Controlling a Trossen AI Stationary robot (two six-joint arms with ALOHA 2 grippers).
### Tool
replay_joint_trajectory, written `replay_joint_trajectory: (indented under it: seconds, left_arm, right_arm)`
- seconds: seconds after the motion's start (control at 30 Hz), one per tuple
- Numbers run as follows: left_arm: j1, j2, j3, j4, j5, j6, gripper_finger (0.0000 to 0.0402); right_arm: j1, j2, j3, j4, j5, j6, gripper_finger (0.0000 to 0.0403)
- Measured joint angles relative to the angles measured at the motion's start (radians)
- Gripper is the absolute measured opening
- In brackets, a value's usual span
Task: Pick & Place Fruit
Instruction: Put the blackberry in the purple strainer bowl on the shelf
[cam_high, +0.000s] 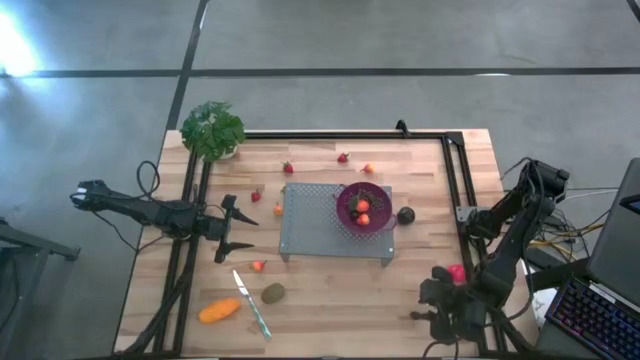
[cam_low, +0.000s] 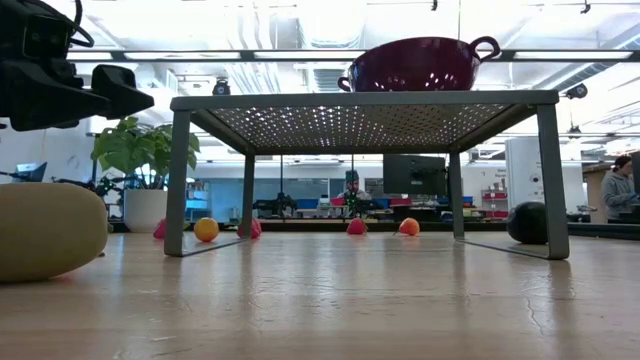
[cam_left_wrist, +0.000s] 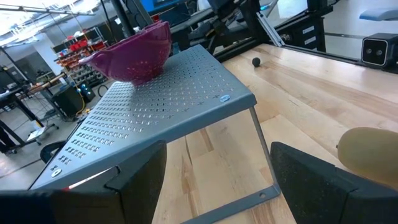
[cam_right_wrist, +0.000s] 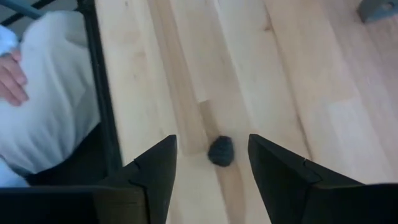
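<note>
Fruit lies scattered on the wooden table: strawberries (cam_high: 288, 167) (cam_high: 259, 265), a brown-green oval (cam_high: 273, 293), an elongated orange piece (cam_high: 219, 311), a dark round one (cam_high: 406, 215) and a pink-red ball (cam_high: 457, 272) beside my right arm. A purple colander (cam_high: 363, 207) with fruit in it stands on a grey perforated rack (cam_high: 310, 225). My left gripper (cam_high: 244, 230) is open, left of the rack and facing it (cam_left_wrist: 217, 149). My right gripper (cam_right_wrist: 212, 140) is open above the table near its right rail, with a small dark round thing (cam_right_wrist: 221, 151) below the gap.
A potted plant (cam_high: 212, 130) stands at the far left corner. A light-handled knife (cam_high: 252, 300) lies between the orange piece and the oval. Black rails (cam_high: 455, 180) frame the table. A person's hand and white clothing (cam_right_wrist: 37, 93) show beyond the rail.
</note>
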Motion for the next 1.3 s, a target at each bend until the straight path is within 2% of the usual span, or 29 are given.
replay_joint_trajectory:
  seconds: [0.13,0.4,0.6,0.87,1.13,1.3]
  left_arm:
    - [0.0,0.0,0.0,0.0,0.0,0.0,0.0291]
    - [0.0,0.0,0.0,0.0,0.0,0.0,0.0291]
    - [0.0,0.0,0.0,-0.002,0.0,0.0,0.0291]
    - [0.0,0.0,0.0,-0.002,0.0,0.0,0.0291]
    - [0.0,0.0,0.0,-0.003,0.0,0.0,0.0291]
    - [0.0,0.0,0.0,-0.003,0.0,0.0,0.0291]
  right_arm:
    - [0.02,0.0,-0.023,0.006,0.011,0.0,0.0196]
    - [0.068,0.027,-0.058,0.106,0.102,-0.067,0.018]
    - [0.069,0.146,-0.049,0.119,0.108,-0.083,0.0181]
    - [0.068,0.296,0.047,0.119,0.111,-0.106,0.0199]
    - [0.068,0.376,0.125,0.009,0.112,-0.098,0.0199]
    - [0.068,0.385,0.138,-0.052,0.108,-0.05,0.019]
